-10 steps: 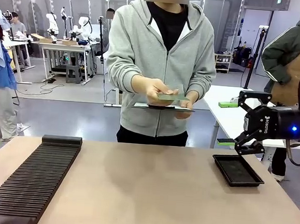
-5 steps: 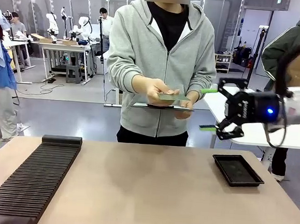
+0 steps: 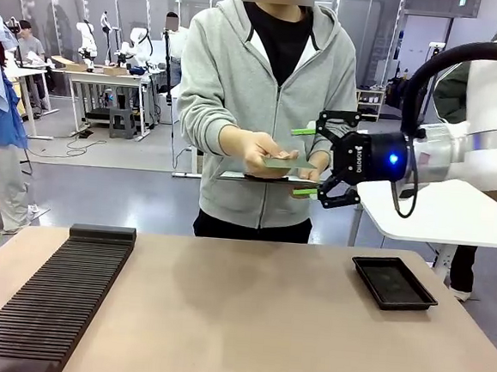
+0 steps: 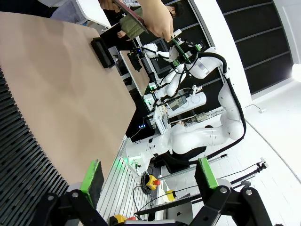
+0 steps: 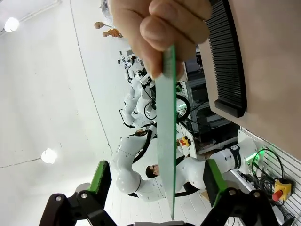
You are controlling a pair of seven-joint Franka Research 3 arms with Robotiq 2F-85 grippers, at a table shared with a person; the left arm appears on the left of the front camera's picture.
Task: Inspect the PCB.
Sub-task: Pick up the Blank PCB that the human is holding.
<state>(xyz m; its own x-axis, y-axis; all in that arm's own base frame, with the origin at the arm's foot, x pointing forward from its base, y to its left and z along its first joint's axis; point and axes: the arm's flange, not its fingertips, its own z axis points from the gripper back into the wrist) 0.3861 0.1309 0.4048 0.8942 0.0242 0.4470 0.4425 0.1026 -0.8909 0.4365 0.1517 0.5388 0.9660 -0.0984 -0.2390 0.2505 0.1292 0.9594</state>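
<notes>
1. Tan table is carrying a slotted black rack at the robot's left and a shallow black tray at its right, neither of them shifting
2. Left gripper is hanging above the table by the rack, jaws spread wide and holding nothing
3. Right gripper is no longer hovering over the tray; within the last second it has been swinging up and across toward the person, arriving empty with jaws fully apart
4. PCB is being pinched in the person's hand, level above a dark tablet; in the right wrist view it is running edge-on between the green pads, touching neither
5. Handover is probably just beginning, so closing on the free edge looks next
</notes>
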